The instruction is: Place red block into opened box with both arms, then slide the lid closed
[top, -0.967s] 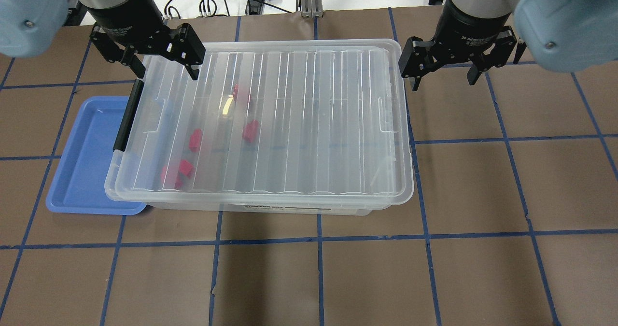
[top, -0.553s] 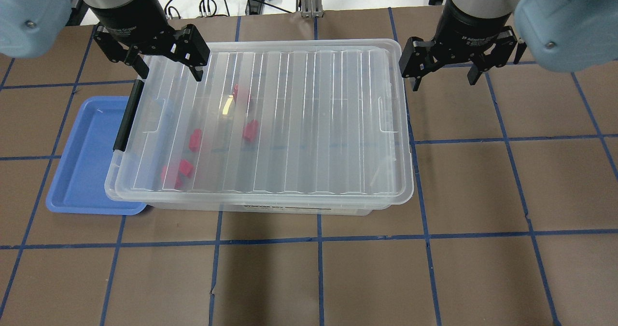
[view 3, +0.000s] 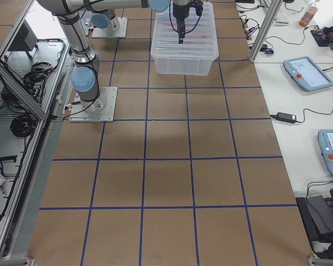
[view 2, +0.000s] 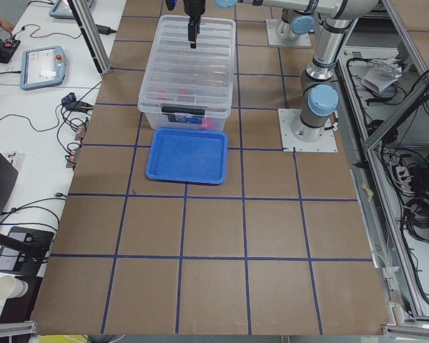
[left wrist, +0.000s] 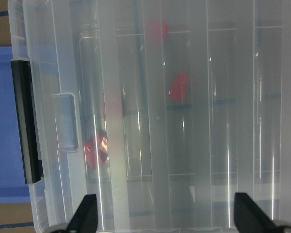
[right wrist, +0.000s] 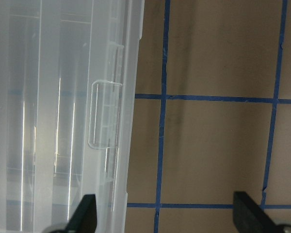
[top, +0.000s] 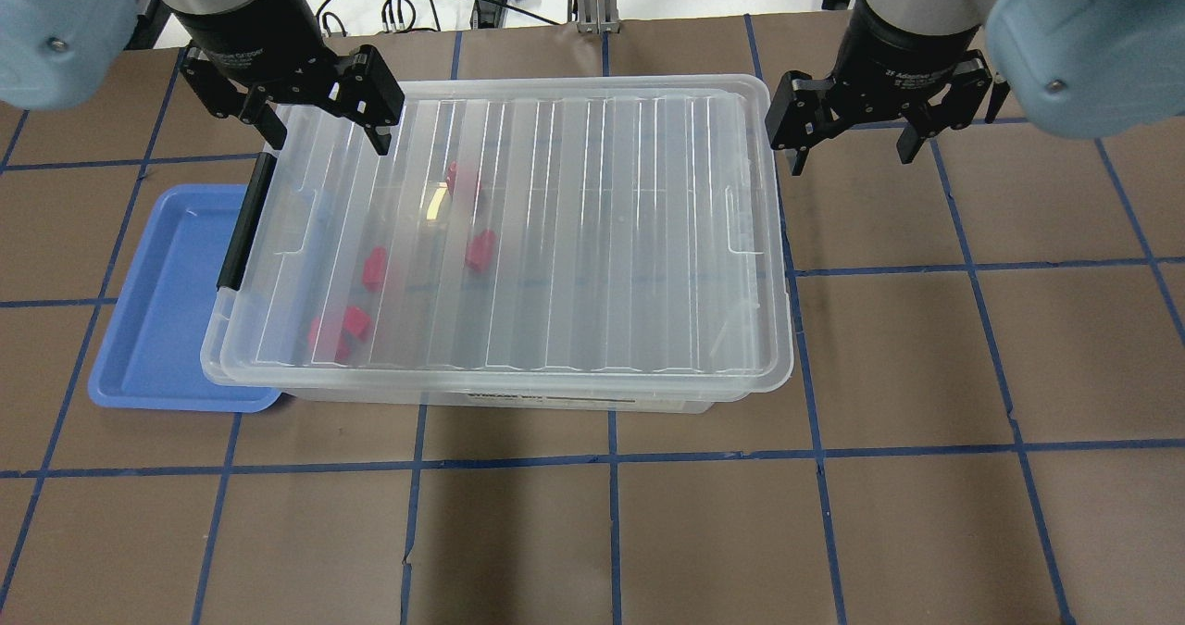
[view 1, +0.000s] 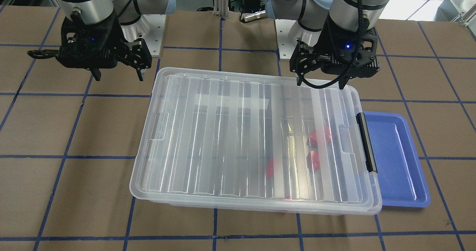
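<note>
Red blocks point(top: 480, 250) lie inside the box point(top: 370, 399), beneath the lid point(top: 602, 236), which appears fully slid shut. The left claw point(top: 326, 139) and right claw point(top: 850, 160) hang spread and empty at the far corners. The next move probably calls only for lifting clear.

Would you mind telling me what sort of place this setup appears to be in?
Probably a robotics lab workcell: the left arm and right arm are bolted to a table gridded with blue tape, and a teach pendant lies on a white side bench.
</note>
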You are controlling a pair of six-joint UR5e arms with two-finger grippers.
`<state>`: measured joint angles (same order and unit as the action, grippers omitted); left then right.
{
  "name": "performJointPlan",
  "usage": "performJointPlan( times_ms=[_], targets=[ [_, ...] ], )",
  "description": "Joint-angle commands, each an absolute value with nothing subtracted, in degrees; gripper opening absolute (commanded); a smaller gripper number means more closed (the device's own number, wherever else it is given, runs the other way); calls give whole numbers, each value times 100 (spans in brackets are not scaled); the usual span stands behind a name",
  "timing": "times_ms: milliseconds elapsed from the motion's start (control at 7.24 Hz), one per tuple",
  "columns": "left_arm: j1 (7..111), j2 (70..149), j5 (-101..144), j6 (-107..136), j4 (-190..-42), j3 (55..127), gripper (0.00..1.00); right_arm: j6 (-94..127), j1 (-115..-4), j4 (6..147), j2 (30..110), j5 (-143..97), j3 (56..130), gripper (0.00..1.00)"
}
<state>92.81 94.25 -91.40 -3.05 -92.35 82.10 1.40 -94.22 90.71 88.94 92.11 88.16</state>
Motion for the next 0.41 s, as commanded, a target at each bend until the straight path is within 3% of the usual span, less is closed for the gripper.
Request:
performJointPlan(
  times_ms=[0,276],
  targets=[
    [9281,9466,-9141,-299,-9237,8200,100,141,-9422,9070,8895,9211,8815,100],
    [9281,9448,-9123,-299,-9237,8200,100,132,-9413,9079,8895,9237,8815,100]
  ],
)
